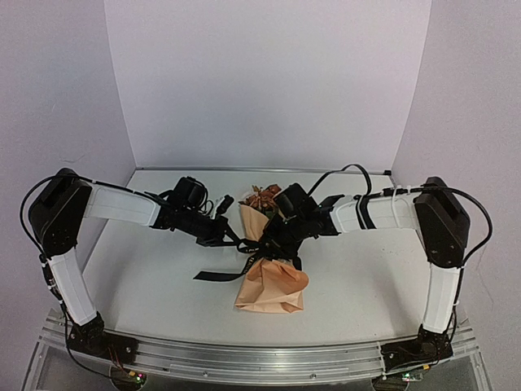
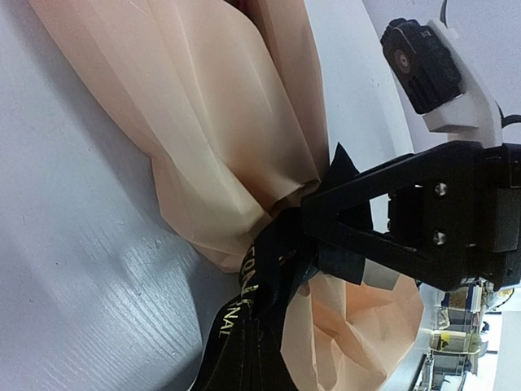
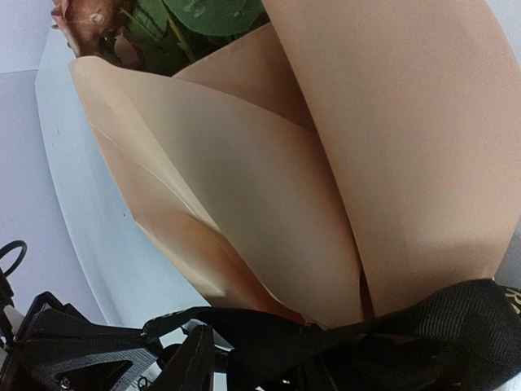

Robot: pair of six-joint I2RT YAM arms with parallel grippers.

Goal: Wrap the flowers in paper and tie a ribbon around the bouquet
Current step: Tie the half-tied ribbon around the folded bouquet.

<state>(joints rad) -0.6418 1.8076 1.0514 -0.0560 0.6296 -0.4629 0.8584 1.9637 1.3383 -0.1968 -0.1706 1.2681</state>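
Note:
The bouquet (image 1: 264, 252) lies on the table with its flowers (image 1: 262, 197) pointing away from the arms. Its peach paper (image 1: 273, 287) is cinched at the neck by the black ribbon (image 1: 252, 247), and one tail (image 1: 216, 275) trails to the left. My left gripper (image 1: 226, 234) sits just left of the neck, shut on the ribbon (image 2: 244, 285), which runs straight down into its jaws. My right gripper (image 1: 275, 238) is at the neck from the right, with one finger (image 2: 366, 195) lying over the knot. The ribbon (image 3: 326, 334) hides its jaws. Pink blooms (image 3: 85, 20) and green leaves (image 3: 213, 11) show above the paper (image 3: 285, 163).
The bouquet rests on a white table (image 1: 366, 277) closed in by white walls at the back and on both sides. An aluminium rail (image 1: 260, 358) carrying both arm bases runs along the near edge. Black cables loop over the right arm (image 1: 350, 171).

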